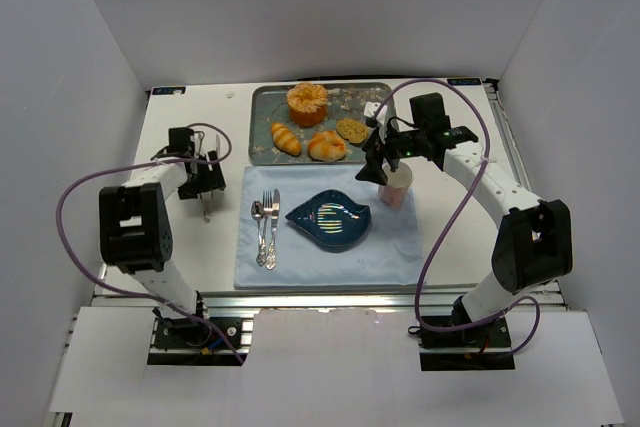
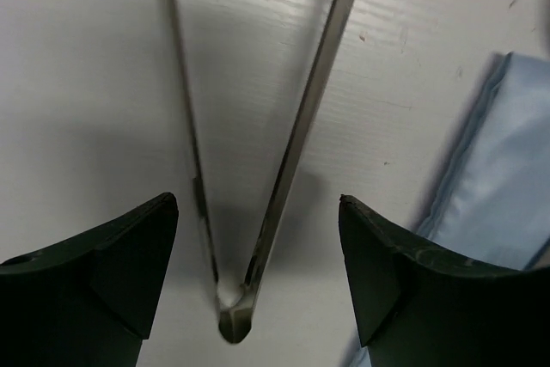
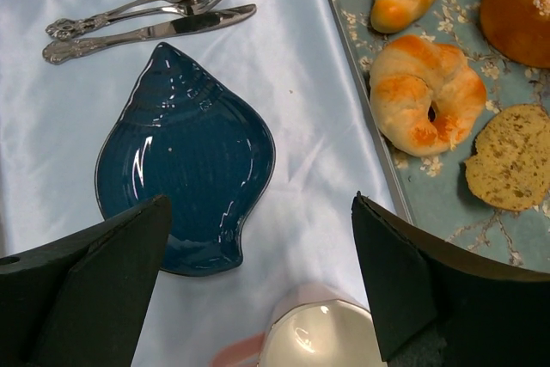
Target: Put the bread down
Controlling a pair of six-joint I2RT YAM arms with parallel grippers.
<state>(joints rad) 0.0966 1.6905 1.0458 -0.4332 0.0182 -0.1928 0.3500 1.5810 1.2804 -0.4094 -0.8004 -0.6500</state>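
Top external: where's the bread (image 1: 307, 102)? (A)

Back of the metal tray (image 1: 268, 107), far middle of the worktop (image 1: 210, 257), ridged top up. The striped croissant (image 1: 285, 137) and pale bun (image 1: 327, 145) sit nearer on the same tray. A flat speckled slice (image 1: 350, 129) is just right of them. (B)

Left gripper (image 1: 205, 190)? (A)

Low over bare worktop, left of the blue cloth (image 1: 330, 262). Left wrist shows its jaws apart, straddling the joined end of steel tongs (image 2: 230, 307) lying flat. There's a gap on either side, so neither finger is on the metal. (B)

Right gripper (image 1: 378, 169)? (A)

Jaws wide apart. It hangs over the pink cup (image 1: 396, 189) at the cloth's far right corner, just this side of the tray. On right wrist the cup rim sits between the fingers and below them. Can't tell if they touch it. The bread is at that view's top right edge, well clear of the fingers. (B)

Rest of the cloth? (A)

Blue shell-shaped plate (image 1: 330, 219) mid-cloth. Cutlery (image 1: 267, 227) just left of it: spoon, fork and knife side by side. (B)
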